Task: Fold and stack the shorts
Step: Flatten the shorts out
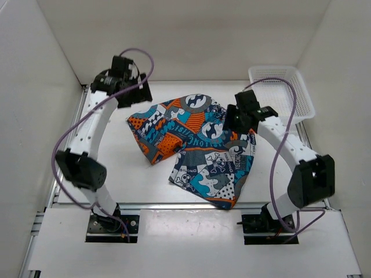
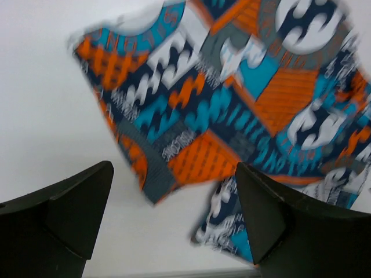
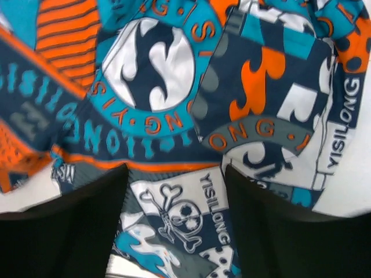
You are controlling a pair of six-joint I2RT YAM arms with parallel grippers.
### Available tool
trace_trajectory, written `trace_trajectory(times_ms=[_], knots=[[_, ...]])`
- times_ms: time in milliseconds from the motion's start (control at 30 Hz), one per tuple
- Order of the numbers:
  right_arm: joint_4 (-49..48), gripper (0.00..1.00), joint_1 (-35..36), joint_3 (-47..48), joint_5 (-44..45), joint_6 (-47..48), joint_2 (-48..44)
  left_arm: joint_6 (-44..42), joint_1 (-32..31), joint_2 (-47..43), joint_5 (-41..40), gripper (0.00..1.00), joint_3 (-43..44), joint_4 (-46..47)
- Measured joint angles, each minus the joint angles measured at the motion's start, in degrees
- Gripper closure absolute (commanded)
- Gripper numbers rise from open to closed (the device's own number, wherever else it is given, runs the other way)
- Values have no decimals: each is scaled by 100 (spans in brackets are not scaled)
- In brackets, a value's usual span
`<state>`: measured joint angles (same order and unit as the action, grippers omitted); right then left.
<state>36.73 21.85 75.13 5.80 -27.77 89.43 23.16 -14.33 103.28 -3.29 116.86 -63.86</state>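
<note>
Seemingly over shorts (image 1: 200, 136), both arms (image 1: 95, 124) (image 1: 284, 142) crook, jaws apart.

Left gripper (image 2: 174, 174), right gripper (image 3: 175, 176) — agape (both).

Top view looks down from behind my arm bases (image 1: 108, 223); both wrist views face down, close; all share the shorts (image 1: 200, 147).

White table (image 1: 139, 179) inside plain white walls (image 1: 191, 35), a white mesh basket (image 1: 287, 95) in the far right corner
</note>
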Motion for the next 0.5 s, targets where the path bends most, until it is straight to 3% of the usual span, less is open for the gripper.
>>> trace_trajectory(times_ms=[167, 233, 300, 367, 400, 500], knots=[[-90, 81, 20, -892, 0, -111, -935, 409, -151, -1467, 205, 15, -2669, 461], [-85, 83, -2, -1331, -2, -197, -1174, 671, -229, -1639, 439, 17, -3530, 673], [-35, 57, -28, -1676, -17, -304, -1220, 927, -310, -1550, 654, 3, -4229, 909], [0, 32, -85, -2022, -59, -398, -1215, 1106, -391, -1255, 800, 0, -4579, 1016], [55, 13, -118, -2164, -98, -417, -1215, 1187, -435, -1043, 863, 0, -4640, 1058], [92, 5, -256, -2518, -238, -527, -1220, 1338, -516, -511, 920, 0, -4671, 1270]])
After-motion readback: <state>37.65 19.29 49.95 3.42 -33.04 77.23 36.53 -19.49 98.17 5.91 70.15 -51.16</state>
